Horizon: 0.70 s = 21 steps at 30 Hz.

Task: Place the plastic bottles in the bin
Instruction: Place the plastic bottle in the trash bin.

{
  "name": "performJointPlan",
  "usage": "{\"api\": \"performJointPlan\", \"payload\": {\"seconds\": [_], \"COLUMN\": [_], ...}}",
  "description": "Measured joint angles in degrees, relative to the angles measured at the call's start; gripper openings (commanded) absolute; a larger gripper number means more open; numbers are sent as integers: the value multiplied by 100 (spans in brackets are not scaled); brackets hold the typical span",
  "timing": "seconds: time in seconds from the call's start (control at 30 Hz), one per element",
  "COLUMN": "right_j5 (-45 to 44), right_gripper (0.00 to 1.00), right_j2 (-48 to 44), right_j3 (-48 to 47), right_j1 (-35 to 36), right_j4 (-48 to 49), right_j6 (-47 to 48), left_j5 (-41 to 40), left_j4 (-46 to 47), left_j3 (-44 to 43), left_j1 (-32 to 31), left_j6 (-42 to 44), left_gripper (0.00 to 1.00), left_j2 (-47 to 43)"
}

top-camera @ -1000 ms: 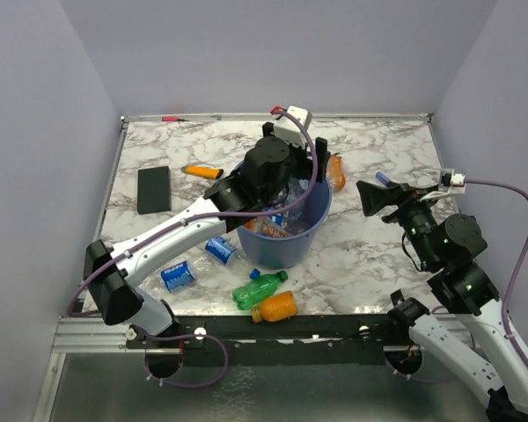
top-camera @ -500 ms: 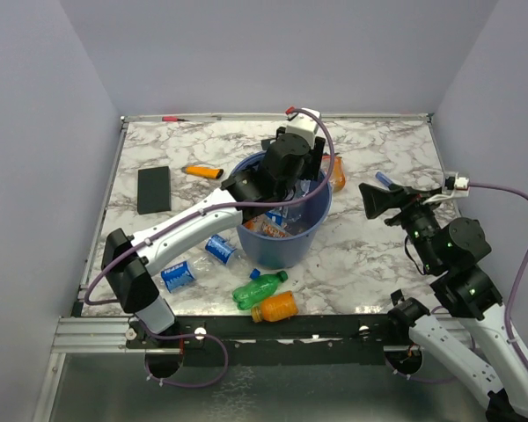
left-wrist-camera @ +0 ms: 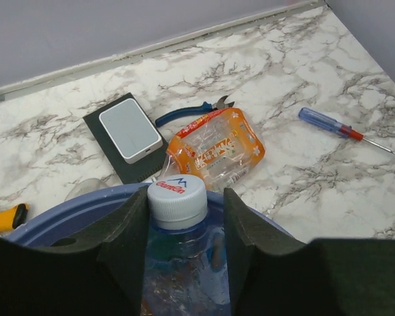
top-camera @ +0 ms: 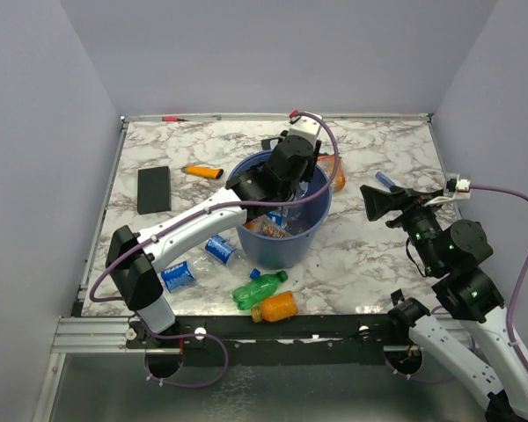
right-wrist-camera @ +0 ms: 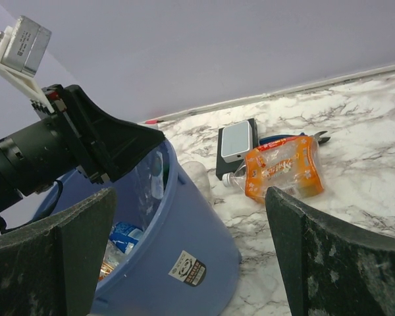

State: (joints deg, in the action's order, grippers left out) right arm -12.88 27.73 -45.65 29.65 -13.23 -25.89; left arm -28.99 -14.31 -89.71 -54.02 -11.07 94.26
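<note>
The blue bin stands mid-table with several bottles inside. My left gripper hangs over its far rim. Its black fingers press both sides of a clear bottle with a white cap that stands upright inside the bin. An orange-labelled clear bottle lies on the marble just beyond the bin. A green bottle, an orange one and two blue-labelled ones lie in front of the bin. My right gripper is open to the bin's right, holding nothing.
A flat black rectangle and an orange marker lie left of the bin. Behind it sit a white box on a black pad, blue-handled pliers and a blue screwdriver. Walls enclose the table.
My left gripper has moved down and its jaws have closed in on the clear bottle. The right arm has barely moved.
</note>
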Motion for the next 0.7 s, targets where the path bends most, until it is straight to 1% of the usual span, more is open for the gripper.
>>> {"api": "performJointPlan", "payload": {"seconds": [0.13,0.23,0.27,0.37,0.43,0.57,0.63,0.7], "right_j5": [0,0,-2,-2,-2,-7,-4,-4], "right_gripper": [98,98,98,98,98,98,98,97], "right_j2": [-2,-2,0,0,0,-13,-42,-81], "right_j3": [0,0,0,0,0,4,39,116], "right_j1": [0,0,0,0,0,0,0,0], "right_j4": [0,2,2,4,4,9,33,68], "right_j6": [2,28,39,44,46,48,48,44], "left_j5": [-37,-28,-13,37,59,42,-13,-20], "left_j4": [72,120,225,678,1182,2656,3421,4247], "left_j3": [-4,35,118,649,1215,2968,3832,4496], "left_j1": [0,0,0,0,0,0,7,7], "left_j6": [-22,-17,-13,72,203,586,839,1067], "left_gripper": [18,2,0,0,0,0,0,0], "left_j2": [-74,-256,-404,-1034,-1591,-2975,-3469,-3687]}}
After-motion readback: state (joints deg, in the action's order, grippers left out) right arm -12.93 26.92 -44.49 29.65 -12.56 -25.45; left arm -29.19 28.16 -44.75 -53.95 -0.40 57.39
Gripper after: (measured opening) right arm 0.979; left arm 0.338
